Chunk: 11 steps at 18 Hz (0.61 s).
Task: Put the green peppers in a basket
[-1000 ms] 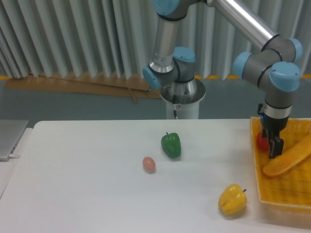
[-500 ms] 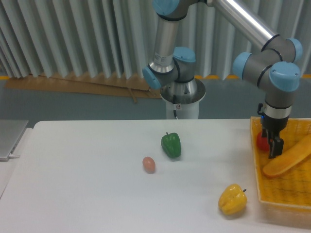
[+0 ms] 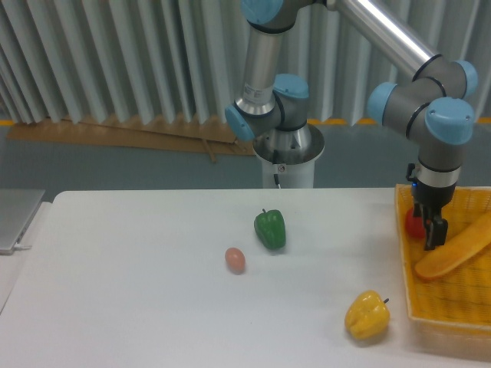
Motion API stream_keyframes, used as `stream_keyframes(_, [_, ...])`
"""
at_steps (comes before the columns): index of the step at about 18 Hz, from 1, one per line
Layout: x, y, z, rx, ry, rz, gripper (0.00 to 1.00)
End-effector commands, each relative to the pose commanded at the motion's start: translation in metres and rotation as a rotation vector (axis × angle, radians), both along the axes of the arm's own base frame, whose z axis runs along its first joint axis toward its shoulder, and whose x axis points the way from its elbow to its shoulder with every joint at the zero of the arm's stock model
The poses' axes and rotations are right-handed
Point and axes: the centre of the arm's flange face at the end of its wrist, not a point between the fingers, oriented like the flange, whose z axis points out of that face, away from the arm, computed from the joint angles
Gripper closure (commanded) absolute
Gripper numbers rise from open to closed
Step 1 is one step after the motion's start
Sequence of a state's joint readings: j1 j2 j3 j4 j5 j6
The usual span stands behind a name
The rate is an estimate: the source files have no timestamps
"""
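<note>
Pinkish egg-like object point(image 3: 235, 260) left of centre on table point(image 3: 138, 291). Green pepper point(image 3: 270, 229) just right of it, mid-table, stem up, untouched, well apart from basket point(image 3: 453, 295). Yellow pepper point(image 3: 367, 315) near front edge, beside basket wall. Gripper point(image 3: 430, 232) over basket's left rim, next to red pepper point(image 3: 414, 224) and orange loaf-like item point(image 3: 456, 249); finger gap not discernible, nothing seen held. Risks: mis-grab of yellow pepper; glossy pepper rolling or slipping on pinch; clipping basket wall on return.
</note>
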State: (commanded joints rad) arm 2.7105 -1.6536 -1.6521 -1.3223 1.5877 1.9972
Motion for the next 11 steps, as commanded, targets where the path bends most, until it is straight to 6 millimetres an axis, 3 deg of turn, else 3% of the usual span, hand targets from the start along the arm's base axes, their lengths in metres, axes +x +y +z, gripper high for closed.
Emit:
stream_keyframes(6, [0.002, -0.001, -0.003, -0.007, -0.019, 0.067, 0.00])
stream_keyframes(11, [0.011, -0.003, 0.006, -0.011, -0.051, 0.142, 0.00])
